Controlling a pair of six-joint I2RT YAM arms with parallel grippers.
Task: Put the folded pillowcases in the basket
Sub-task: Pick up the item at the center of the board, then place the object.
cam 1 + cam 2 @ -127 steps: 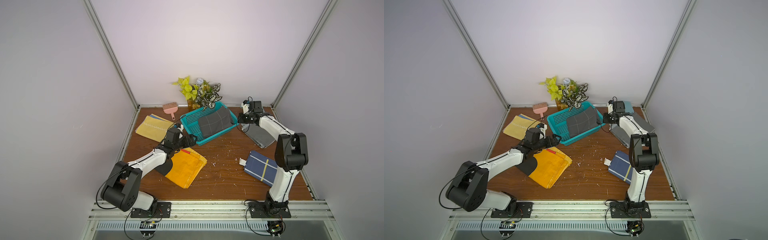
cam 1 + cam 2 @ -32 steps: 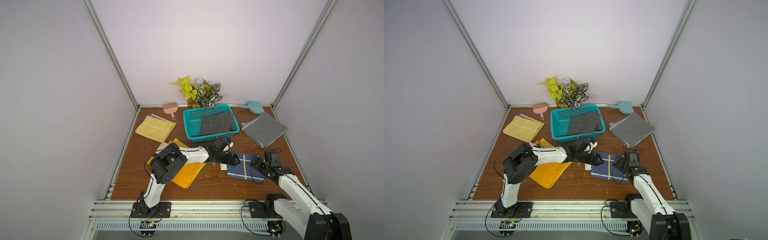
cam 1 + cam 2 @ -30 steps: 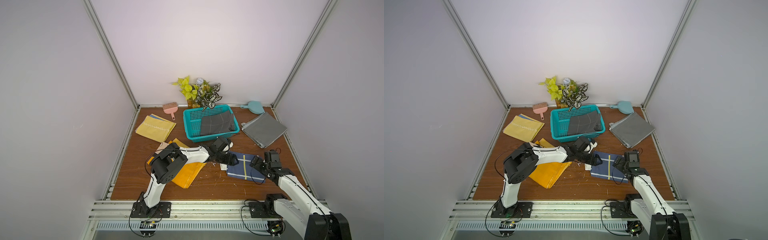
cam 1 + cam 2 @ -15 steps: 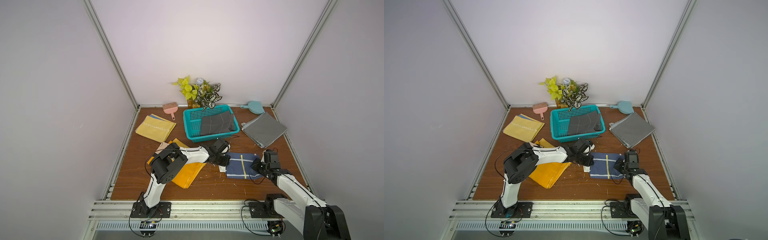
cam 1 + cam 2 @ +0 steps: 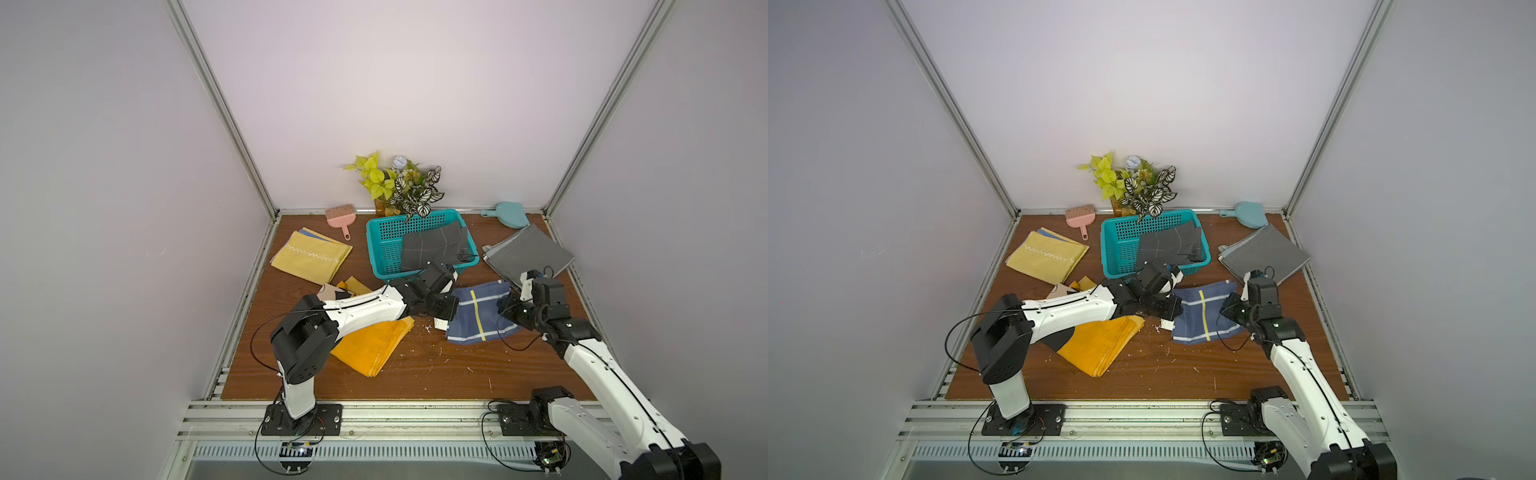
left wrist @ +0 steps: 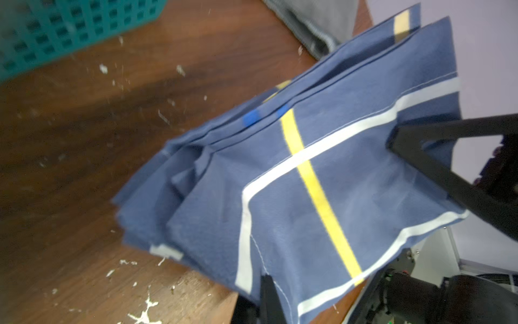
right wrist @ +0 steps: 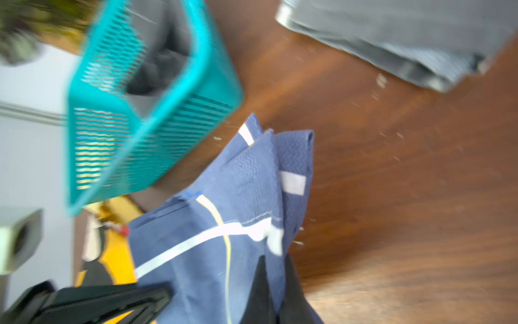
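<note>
Both the left end effector (image 5: 449, 309) and the right end effector (image 5: 505, 309) have closed on the pillowcase (image 5: 478, 318).
Each clenches one edge; it sags between them over the bench (image 5: 415, 374), the basket (image 5: 386, 249) just beyond the left one.

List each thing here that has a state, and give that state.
basket, upright, a dark grey cloth inside
blue pillowcase, folded, held by two opposite edges, not in the basket
left gripper, shut on the blue pillowcase
right gripper, shut on the blue pillowcase
light grey cloth, folded, lying flat
</note>
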